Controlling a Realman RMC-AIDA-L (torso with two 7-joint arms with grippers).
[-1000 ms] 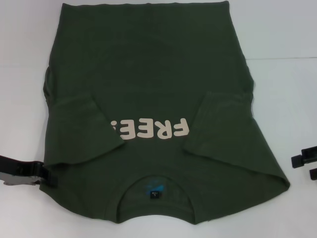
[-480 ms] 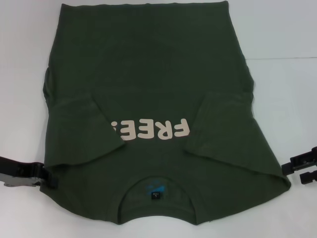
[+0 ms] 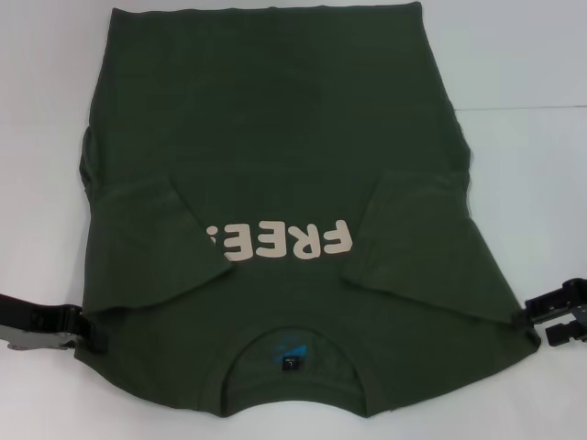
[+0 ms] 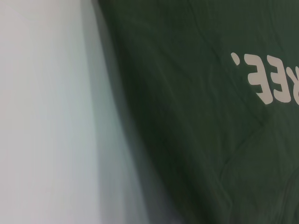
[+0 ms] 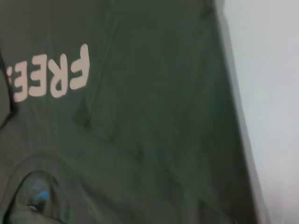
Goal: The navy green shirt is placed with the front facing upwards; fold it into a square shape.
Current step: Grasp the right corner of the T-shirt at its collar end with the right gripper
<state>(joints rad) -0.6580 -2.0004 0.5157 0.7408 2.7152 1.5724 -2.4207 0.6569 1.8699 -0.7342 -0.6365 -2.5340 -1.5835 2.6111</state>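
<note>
Currently the navy green shirt (image 3: 275, 183) lies flat on the white bench (image 3: 532, 110), front up, collar (image 3: 292, 341) at the near edge, hem at the far edge. Both sleeves are folded inward over the chest; the left one covers the end of the cream "FREE!" lettering (image 3: 280, 240). Left pincer (image 3: 92, 326) sits at the shirt's near-left shoulder corner, pinching the fabric edge, its fingers together. Right pincer (image 3: 545, 323) is at the near-right shoulder corner, fingers apart, right at the cloth edge. Both wrist views show the shirt's side edges against the bench.
</note>
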